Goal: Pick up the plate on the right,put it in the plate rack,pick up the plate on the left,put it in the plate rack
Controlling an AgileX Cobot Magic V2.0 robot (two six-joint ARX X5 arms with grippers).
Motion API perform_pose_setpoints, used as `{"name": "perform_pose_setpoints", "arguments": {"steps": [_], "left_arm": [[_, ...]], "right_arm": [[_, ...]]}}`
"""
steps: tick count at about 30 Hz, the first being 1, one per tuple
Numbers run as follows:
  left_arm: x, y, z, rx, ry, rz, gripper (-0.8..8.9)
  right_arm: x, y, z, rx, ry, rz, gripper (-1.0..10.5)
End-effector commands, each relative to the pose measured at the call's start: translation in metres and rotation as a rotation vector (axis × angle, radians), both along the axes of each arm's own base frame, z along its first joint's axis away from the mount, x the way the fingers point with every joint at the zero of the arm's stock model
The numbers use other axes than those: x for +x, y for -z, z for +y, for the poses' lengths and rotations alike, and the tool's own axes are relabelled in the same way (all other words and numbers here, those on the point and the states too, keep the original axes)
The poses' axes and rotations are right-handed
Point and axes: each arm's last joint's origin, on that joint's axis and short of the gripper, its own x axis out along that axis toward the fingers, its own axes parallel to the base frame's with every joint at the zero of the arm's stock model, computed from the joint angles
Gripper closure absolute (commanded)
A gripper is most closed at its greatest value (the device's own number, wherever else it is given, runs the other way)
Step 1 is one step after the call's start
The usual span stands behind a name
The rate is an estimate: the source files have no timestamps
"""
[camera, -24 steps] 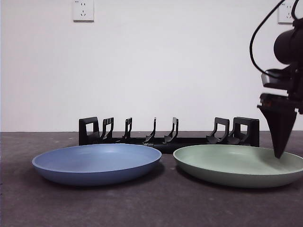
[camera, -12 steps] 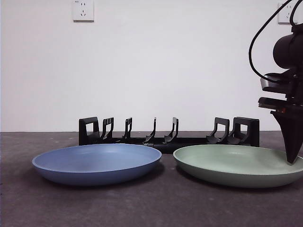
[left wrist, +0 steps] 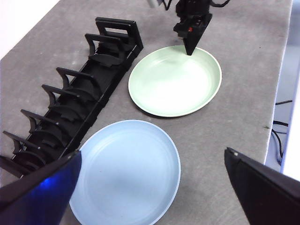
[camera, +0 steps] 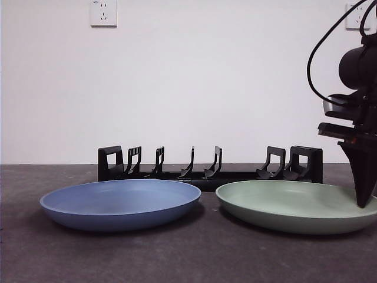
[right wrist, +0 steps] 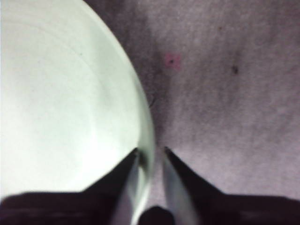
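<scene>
The right tool (right wrist: 150, 152) straddles the rim of the green plate (camera: 294, 203), jaws narrowly parted, not yet pinching. The plate lies before the rack (camera: 209, 168) (near the table's right edge). A shallow bite could let it slip or tip when lifted.

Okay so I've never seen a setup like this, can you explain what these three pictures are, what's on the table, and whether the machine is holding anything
This is a two-armed robot at a table; each arm ends in a gripper with two black jaws. One picture comes from a low camera looking level across the table. The other two come from cameras on the arms' wrists.

On the dark table lie a blue plate and a green plate, with a long black plate rack behind them, nothing in it yet.

The dark pointed shape over the green plate's outer edge is the right gripper. Its wrist camera shows one jaw on each side of the plate's rim, so it is placed to pinch it. The plate lies flat on the table, not lifted.

The left gripper waits above the blue plate, jaws wide apart, holding nothing.
</scene>
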Motion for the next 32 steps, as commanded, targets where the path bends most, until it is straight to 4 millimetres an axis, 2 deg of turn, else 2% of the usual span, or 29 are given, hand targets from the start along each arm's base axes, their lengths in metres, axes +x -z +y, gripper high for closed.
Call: {"name": "perform_pose_setpoints", "arguments": {"steps": [1, 6, 10, 15, 22, 25, 28, 32], "left_arm": [[0.0, 0.0, -0.002, 0.005, 0.019, -0.012, 1.14], [-0.001, 0.001, -0.005, 0.034, 0.037, -0.032, 1.14], [-0.002, 0.002, -0.009, 0.059, 0.07, -0.054, 1.14], [-0.004, 0.004, -0.018, 0.105, 0.139, -0.087, 1.14], [-0.006, 0.009, -0.039, 0.245, 0.189, -0.211, 1.14], [-0.006, 0.011, -0.051, 0.319, 0.208, -0.305, 1.14], [-0.006, 0.011, -0.066, 0.378, 0.208, -0.418, 1.14], [-0.003, 0.011, -0.084, 0.442, 0.204, -0.553, 1.15]], "right_arm": [[0.002, 0.004, 0.001, 0.001, 0.005, 0.007, 9.6], [0.001, -0.001, 0.0, 0.002, -0.002, -0.01, 9.6], [-0.002, -0.016, 0.0, 0.001, -0.02, -0.034, 9.6], [-0.005, -0.059, 0.0, 0.001, -0.045, -0.091, 9.6], [-0.014, -0.138, 0.0, 0.053, -0.063, -0.208, 9.6], [-0.019, -0.166, 0.0, 0.081, -0.07, -0.241, 9.6], [-0.024, -0.186, 0.001, 0.114, -0.087, -0.244, 9.6], [-0.031, -0.201, 0.006, 0.133, -0.11, -0.241, 9.6]]}}
